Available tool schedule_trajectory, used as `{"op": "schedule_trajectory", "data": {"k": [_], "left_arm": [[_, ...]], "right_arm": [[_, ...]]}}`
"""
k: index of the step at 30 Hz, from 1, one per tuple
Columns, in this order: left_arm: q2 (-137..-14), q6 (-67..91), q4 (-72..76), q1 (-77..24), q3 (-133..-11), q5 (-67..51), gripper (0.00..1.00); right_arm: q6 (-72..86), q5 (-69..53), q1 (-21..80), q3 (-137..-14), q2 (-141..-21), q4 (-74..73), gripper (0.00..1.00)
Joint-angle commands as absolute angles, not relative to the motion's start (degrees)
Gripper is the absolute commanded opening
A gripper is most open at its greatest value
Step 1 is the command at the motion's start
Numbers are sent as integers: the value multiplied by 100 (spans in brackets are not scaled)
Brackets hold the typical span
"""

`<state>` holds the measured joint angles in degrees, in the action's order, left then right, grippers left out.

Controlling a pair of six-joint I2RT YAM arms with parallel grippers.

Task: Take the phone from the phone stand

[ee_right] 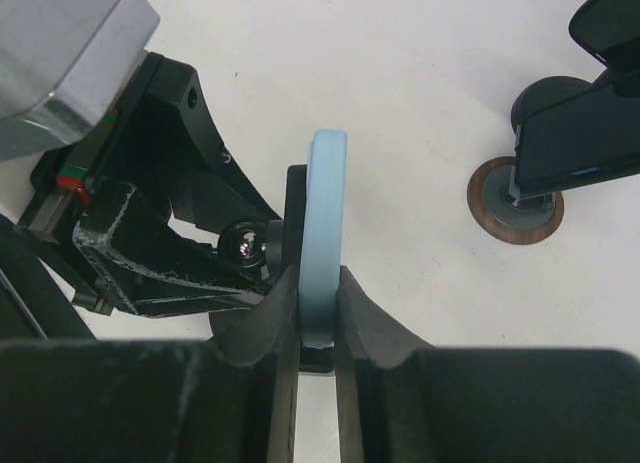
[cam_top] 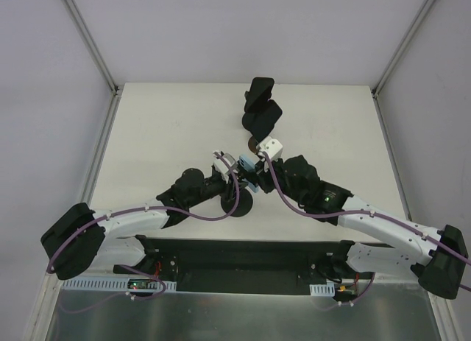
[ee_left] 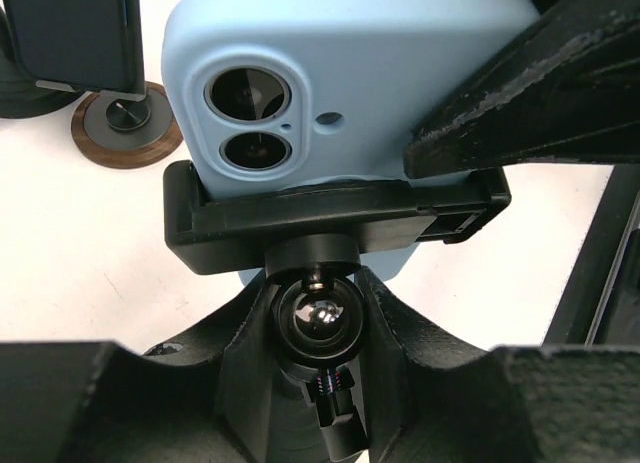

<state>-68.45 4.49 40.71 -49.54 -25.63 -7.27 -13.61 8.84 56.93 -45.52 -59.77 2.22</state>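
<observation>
We see the light-blue phone (ee_left: pixel 350 73) seated in the black phone stand (ee_left: pixel 330 218) clamp at table centre. Right gripper (ee_right: pixel 318 313) pinches the phone's edge; left gripper (ee_left: pixel 318 328) clasps the stand's ball joint.

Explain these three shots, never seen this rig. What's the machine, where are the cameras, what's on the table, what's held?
Two robot arms are bolted at the table's near edge; each ends in a two-finger tool. The overhead picture looks down from above and behind them. The other two come from cameras on the wrists, so each shows its own fingers up close.

Mid-table stands a black stand clamping a phone in a light blue case. The left tool closes around the stand's ball joint, under the clamp. The right tool pinches the phone's edge between its fingers. The phone is still in the clamp.

Further back are two more dark stands, with a round wood-rimmed base by them.
</observation>
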Motion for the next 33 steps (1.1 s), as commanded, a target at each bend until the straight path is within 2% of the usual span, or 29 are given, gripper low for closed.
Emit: {"op": "schedule_trajectory", "data": {"k": [1, 2, 6, 16, 19, 21, 22, 23, 25, 30, 33], "left_arm": [[-6952, 483, 4263, -4948, -2637, -940, 5], [-6961, 483, 4263, -4948, -2628, -975, 0], [-7022, 527, 4254, -4992, -2593, -1037, 0], [-6900, 554, 4192, -5045, -2540, -958, 0], [-6855, 545, 4175, -5045, -2523, -941, 0], [-6812, 597, 4175, -5045, -2487, -792, 0], [-6803, 659, 4175, -5045, -2470, -687, 0], [-6803, 703, 4175, -5036, -2435, -398, 0], [-6750, 852, 4105, -5036, -2400, -125, 0], [-6706, 1264, 3718, -4931, -2435, 745, 0], [-6592, 1685, 3595, -4616, -2303, 844, 0]], "right_arm": [[-1318, 1037, 5739, -4623, -5985, 676, 23], [-1336, 1063, 5739, -4640, -6011, 746, 30], [-1538, 1362, 5739, -4597, -6248, 1116, 39], [-1705, 1635, 5739, -4737, -6750, 1573, 40], [-1714, 1600, 5731, -4755, -6794, 1573, 36], [-1714, 1591, 5730, -4755, -6777, 1538, 28], [-1714, 1565, 5730, -4746, -6768, 1512, 24], [-1714, 1556, 5739, -4737, -6759, 1451, 14], [-1679, 1512, 5731, -4729, -6706, 1354, 1], [-1635, 1292, 5748, -4641, -6513, 941, 1], [-1661, 1309, 5774, -4535, -6364, 634, 1]]}}
